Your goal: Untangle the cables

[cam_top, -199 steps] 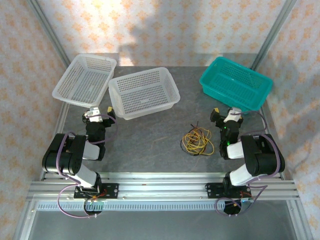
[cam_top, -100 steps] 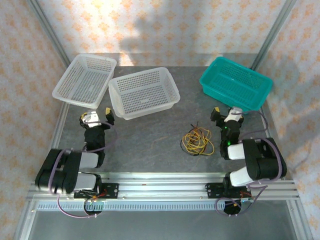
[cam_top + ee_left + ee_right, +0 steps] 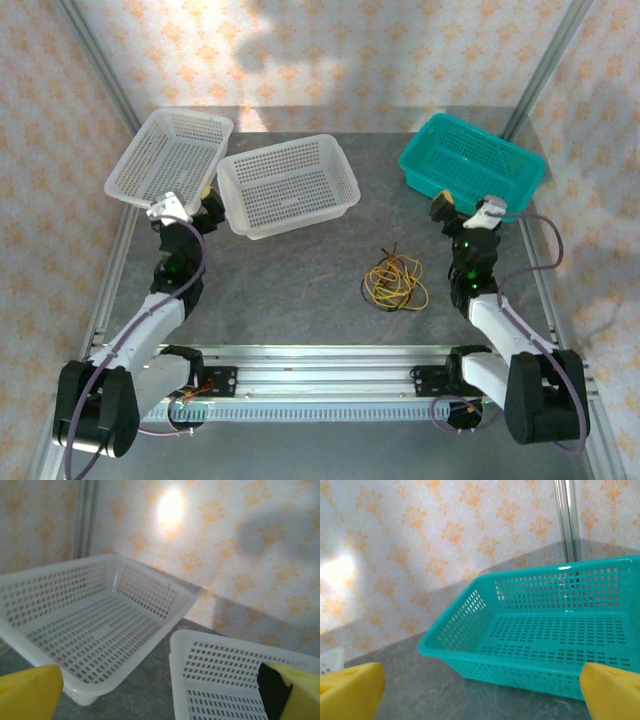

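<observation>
Tangled in one loose heap of yellow, black and orange-red: cables [image 3: 395, 283], flat on the grey table [image 3: 300, 280], to the right of and nearer than the central white basket [image 3: 288, 185], untouched. Left gripper [image 3: 188, 200] just left of that basket, jaws spread wide, nothing between the yellow pads [image 3: 27, 692]. Right gripper [image 3: 465, 208] well to the basket's right, jaws likewise spread, empty. Second white basket [image 3: 170, 160] just beside its left edge; teal basket [image 3: 472, 165] far to its right.

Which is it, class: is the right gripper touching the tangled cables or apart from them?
Apart. The top external view shows bare table between the right gripper and the cables.
</observation>
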You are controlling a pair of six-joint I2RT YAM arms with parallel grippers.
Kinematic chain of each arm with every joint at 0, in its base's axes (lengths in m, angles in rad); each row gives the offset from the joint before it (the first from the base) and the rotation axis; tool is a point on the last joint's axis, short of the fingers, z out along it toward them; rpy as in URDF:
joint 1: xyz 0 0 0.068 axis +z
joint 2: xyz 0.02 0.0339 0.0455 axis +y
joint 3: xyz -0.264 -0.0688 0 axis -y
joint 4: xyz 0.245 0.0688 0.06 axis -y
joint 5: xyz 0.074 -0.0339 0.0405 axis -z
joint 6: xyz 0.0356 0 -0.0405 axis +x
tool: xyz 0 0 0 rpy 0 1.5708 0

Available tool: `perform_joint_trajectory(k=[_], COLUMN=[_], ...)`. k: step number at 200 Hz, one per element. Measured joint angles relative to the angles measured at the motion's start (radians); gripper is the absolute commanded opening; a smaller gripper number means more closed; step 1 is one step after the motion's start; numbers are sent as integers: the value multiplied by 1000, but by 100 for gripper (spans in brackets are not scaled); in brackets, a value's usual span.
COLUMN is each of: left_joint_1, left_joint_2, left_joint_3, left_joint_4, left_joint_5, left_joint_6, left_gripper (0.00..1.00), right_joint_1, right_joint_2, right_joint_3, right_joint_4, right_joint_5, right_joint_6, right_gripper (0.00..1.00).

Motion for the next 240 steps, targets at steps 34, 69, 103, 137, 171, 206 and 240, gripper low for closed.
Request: perform_joint_trajectory(k=[34,69,103,137,171,206,240], left_joint_1=[0,0,2,34,62,80,99], left_joint_2=[106,214,315,370,458,504,512], left_joint_3=[217,287,379,438,507,531,554], left_joint_4=[-254,-407,-545,-598,-628,-645,-654], left_joint_5=[-11,117,168,233,333,382,392], left_joint_6=[-139,-156,-157,-160,-153,-141,-103], left_gripper=[100,100,100,99,100,100,100], right_joint_1=[0,0,56,219,381,462,528], right_joint_2=[4,49,184,350,473,534,545], right_joint_3=[206,304,444,615,706,737,721], right_joint_4=[-254,-389,-536,-665,-774,-864,-882], right_joint_5=[43,-58,-140,-118,-48,-13,-34], right_joint_6=[114,158,148,110,61,20,-24], right_gripper=[100,100,100,99,99,97,97])
